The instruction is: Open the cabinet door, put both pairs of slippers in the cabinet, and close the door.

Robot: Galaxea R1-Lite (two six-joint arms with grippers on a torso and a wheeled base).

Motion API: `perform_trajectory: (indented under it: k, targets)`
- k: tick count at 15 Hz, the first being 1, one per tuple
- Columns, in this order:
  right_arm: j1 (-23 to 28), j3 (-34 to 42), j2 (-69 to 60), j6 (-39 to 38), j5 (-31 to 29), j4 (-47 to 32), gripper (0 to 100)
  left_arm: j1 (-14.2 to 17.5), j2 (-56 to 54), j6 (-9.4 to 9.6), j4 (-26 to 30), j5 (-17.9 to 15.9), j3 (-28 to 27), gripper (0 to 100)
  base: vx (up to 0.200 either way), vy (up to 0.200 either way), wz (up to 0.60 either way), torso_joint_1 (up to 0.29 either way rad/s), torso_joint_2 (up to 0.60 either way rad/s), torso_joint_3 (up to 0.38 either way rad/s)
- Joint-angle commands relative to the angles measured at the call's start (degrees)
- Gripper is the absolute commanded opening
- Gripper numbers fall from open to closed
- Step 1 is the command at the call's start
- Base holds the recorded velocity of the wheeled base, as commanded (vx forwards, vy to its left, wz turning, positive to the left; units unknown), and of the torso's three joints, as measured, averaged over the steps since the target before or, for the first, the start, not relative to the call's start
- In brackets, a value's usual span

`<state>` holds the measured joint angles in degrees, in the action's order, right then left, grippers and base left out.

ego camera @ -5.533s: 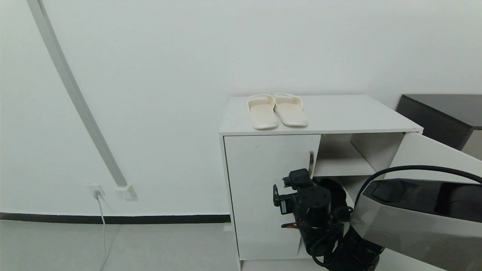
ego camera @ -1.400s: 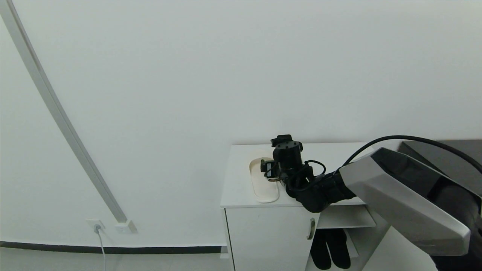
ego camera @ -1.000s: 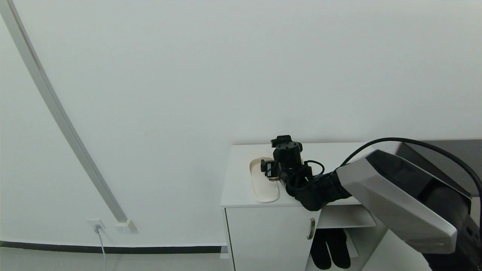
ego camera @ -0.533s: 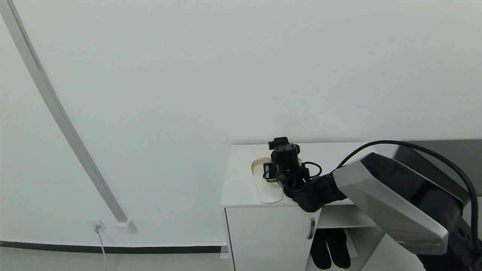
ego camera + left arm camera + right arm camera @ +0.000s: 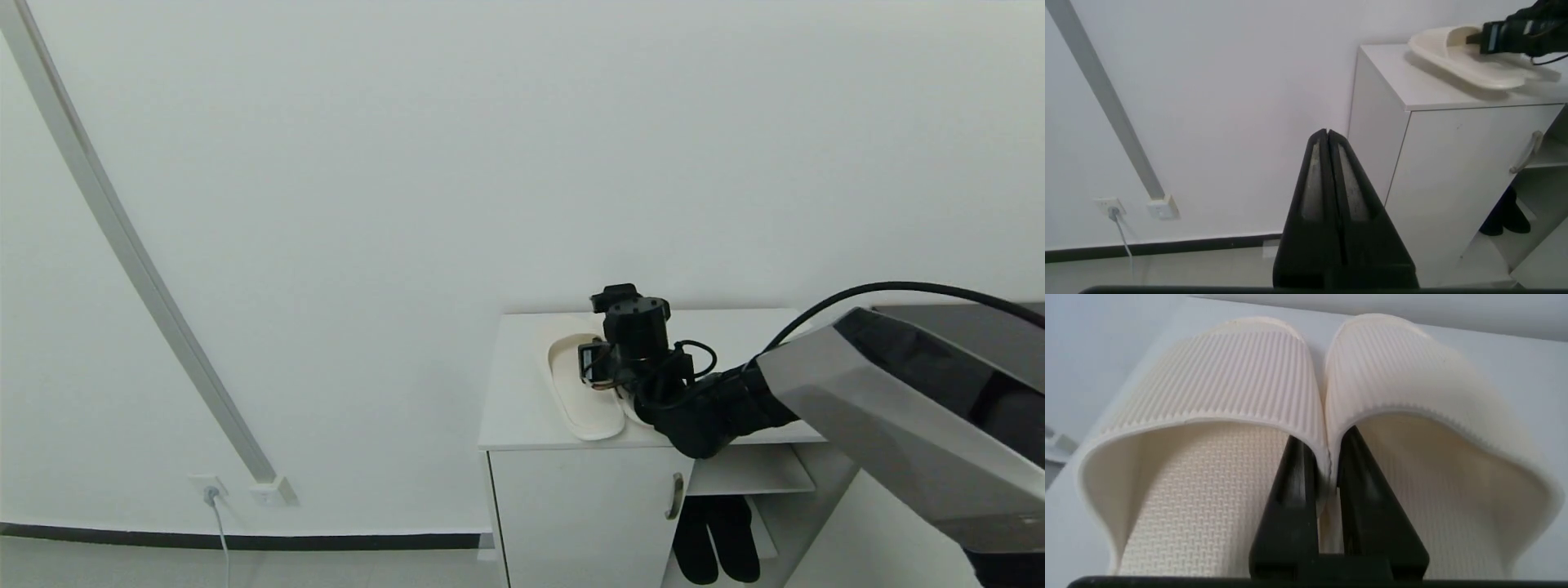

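**A:** The right gripper (image 5: 594, 365) sits on top of the cabinet (image 5: 522, 408), its fingers pushed in under the straps of the cream slippers (image 5: 584, 400). What does the wrist camera give us?

**B:** A tight pinch. The two black fingers (image 5: 1294, 486) are nearly together, clamping the inner strap edges of both cream slippers (image 5: 1208, 457), one shoe on each side of the gripper (image 5: 1323, 457). It holds the pair as one.

**A:** From the head, the pair lies toward the 9 o'clock side of the cabinet top. The heels point to 6 o'clock and reach the front edge. Whether the soles are clear of the surface, I cannot tell.

**B:** At 6 o'clock from there, the left door (image 5: 584, 523) is closed, with its handle (image 5: 675, 496) on the inner edge. The right side stands open.

**A:** In that open side the black slippers (image 5: 717, 539) stand under the shelf (image 5: 747, 472), toes up, side by side.

**B:** The left gripper (image 5: 1328, 139) has its fingers pressed flat against each other and carries nothing. It is low and well apart from the cabinet (image 5: 1437, 171).

**A:** Out at 8 o'clock from the cabinet, there's a wall socket (image 5: 206, 486) with a cable plugged in, beside the foot of a grey conduit (image 5: 122, 237).
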<state>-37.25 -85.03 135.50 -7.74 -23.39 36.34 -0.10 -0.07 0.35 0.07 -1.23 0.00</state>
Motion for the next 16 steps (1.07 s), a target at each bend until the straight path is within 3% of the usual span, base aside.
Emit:
perform_trajectory:
  k: [1,7,12,16]
  targets:
    - [-1.51,10.23,-10.78,0.01,1.95,2.77,0,0.01,0.07,0.00,0.01,0.00,0.00,0,0.000,0.000,0.00,0.000,0.00,0.000]
    - [-3.70,38.01,-26.78,7.74,14.78,17.01,0,0.01,0.07,0.00,0.01,0.00,0.00,0,0.000,0.000,0.00,0.000,0.00,0.000]
    - [-0.27,46.09,-33.11,10.73,25.85,17.54,0,0.01,0.07,0.09,0.01,0.00,0.00,0,0.000,0.000,0.00,0.000,0.00,0.000]
    - [0.34,46.97,-33.37,10.73,26.47,17.45,0,0.01,0.07,0.09,0.01,0.00,0.00,0,0.000,0.000,0.00,0.000,0.00,0.000]
